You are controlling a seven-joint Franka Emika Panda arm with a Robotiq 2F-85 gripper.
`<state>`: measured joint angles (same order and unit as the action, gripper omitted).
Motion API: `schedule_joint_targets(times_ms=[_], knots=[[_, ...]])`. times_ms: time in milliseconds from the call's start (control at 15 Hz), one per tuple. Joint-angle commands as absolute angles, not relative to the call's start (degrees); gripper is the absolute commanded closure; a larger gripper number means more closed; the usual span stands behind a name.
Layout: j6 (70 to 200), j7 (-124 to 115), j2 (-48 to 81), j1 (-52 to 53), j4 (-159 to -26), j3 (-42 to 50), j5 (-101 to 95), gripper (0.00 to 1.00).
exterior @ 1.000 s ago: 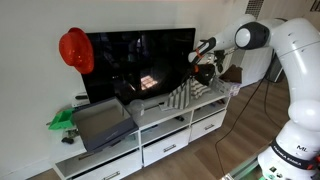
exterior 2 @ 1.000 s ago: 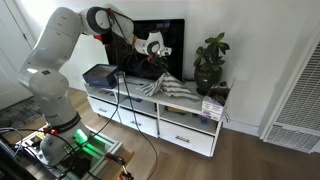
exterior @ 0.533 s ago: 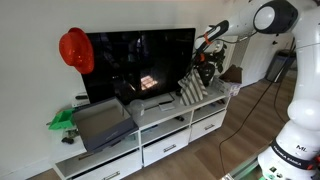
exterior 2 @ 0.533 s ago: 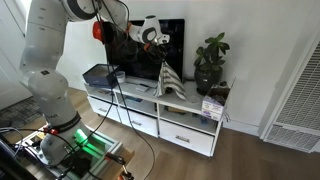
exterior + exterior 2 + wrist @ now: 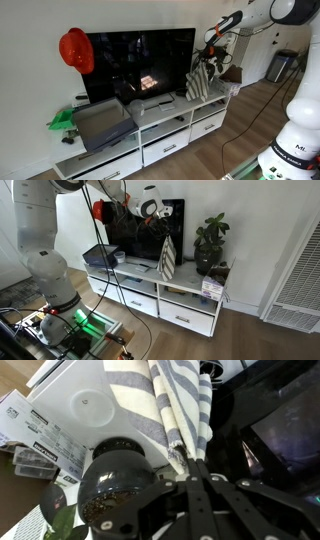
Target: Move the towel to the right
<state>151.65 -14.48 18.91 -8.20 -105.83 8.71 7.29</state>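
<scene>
The gripper [image 5: 209,48] is rising: 1 second ago it was sitting low over the cabinet [image 5: 170,135] with the towel [image 5: 200,80] slumped across the top; now it is hanging high in front of the television [image 5: 140,65], and the towel is dangling from it as 1 long vertical strip. In the wrist view the fingers are pinching closed on the bunched top of the striped cloth [image 5: 175,405], nothing else between them. The towel is also drifting toward the plant end of the cabinet; its lower end is sitting at about the level of the cabinet top, and whether it is touching cannot be told. So the pick is looking done and the carry to the right is probably under way, the set-down not yet made.

The potted plant [image 5: 210,240] is standing just beyond the towel and is looking like the main obstacle; a swinging tail could be brushing its leaves. The flat grey box [image 5: 105,122], a green object [image 5: 62,120] and a red helmet [image 5: 75,50] are staying well apart at the far end.
</scene>
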Motion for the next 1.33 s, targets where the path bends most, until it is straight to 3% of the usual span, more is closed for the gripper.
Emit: schedule_joint_targets(times_ms=[0,400,733,1267], knots=[[156.51,-19.39,14.17,-7.58,-111.39,11.81,6.09,1.00],[163.64,-34.57,16.85,-4.51,-112.15,21.36,-2.37,1.00],[165.11,-54.08,26.53,2.33,-107.53,33.08,-9.82,1.00],[169.64,-61.07,40.57,3.30,-97.45,30.33,-4.93,1.00]])
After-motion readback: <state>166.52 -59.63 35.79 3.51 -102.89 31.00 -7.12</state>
